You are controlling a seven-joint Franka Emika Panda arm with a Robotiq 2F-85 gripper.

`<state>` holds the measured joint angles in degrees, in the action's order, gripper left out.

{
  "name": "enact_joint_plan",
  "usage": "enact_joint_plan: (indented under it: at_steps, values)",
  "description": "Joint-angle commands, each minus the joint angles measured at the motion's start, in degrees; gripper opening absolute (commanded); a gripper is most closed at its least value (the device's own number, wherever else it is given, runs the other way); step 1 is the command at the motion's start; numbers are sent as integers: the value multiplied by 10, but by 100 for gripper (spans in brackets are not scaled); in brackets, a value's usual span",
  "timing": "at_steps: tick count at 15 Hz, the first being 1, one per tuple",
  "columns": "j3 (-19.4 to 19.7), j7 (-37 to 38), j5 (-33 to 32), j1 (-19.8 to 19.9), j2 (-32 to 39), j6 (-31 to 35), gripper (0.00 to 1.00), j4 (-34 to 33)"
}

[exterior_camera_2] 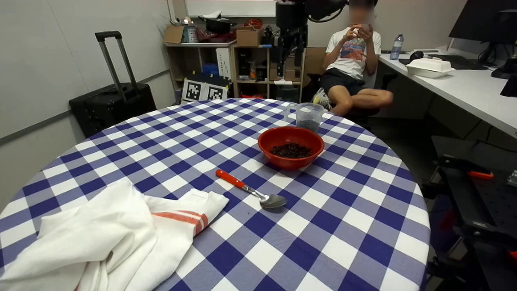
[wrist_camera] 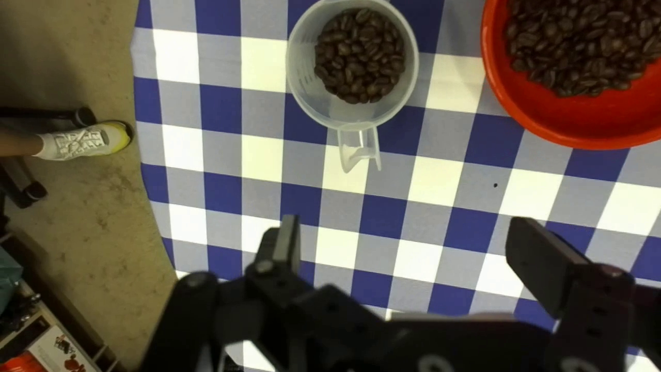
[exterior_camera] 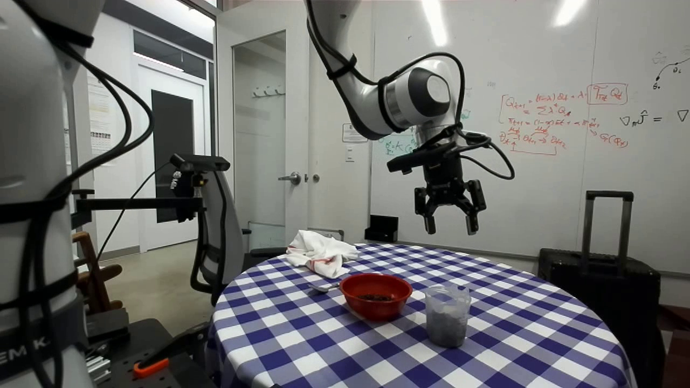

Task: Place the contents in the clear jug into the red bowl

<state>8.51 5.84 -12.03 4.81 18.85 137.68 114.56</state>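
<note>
The worktop (exterior_camera: 539, 345), being round, is presenting edges only. The arm (exterior_camera: 372, 105) is hanging over it; the jaws are hovering well above, standing apart with nothing between them. The towel (exterior_camera_2: 93, 238) is lying crumpled at the edge opposite the seated person (exterior_camera_2: 353, 60). The bowl (exterior_camera_2: 291, 163) is sitting inward of that person's edge, holding beans (exterior_camera_2: 291, 150). The jug (exterior_camera: 448, 317) is standing upright closer to the same edge, near the bowl but not touching it. The spoon (exterior_camera_2: 251, 190) is lying between bowl and towel, outside the likely working path. The jug's handle (wrist_camera: 360, 152) is pointing toward the jaws in the wrist view. In my judgement the step is calling for a grasp there: the jaws should be descending, straddling the handle and closing firmly before lifting. A grip around the jug itself would probably be crowding the bowl. The jug's contents (wrist_camera: 359, 57) are lying at its bottom, awaiting transfer; in pouring, the jug should be hanging low over the bowl and tipping gradually, as loose beans may be scattering.
</note>
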Motion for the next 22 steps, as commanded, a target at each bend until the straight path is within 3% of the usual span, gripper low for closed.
enact_joint_plan:
  at_steps: [1,9,22]
  values:
    - [13,4,-4,6,48,-14,100,-50]
    - [11,-16,22,29,85,-59,100,-61]
    - [-21,-33,36,23,115,-101,100,-70]
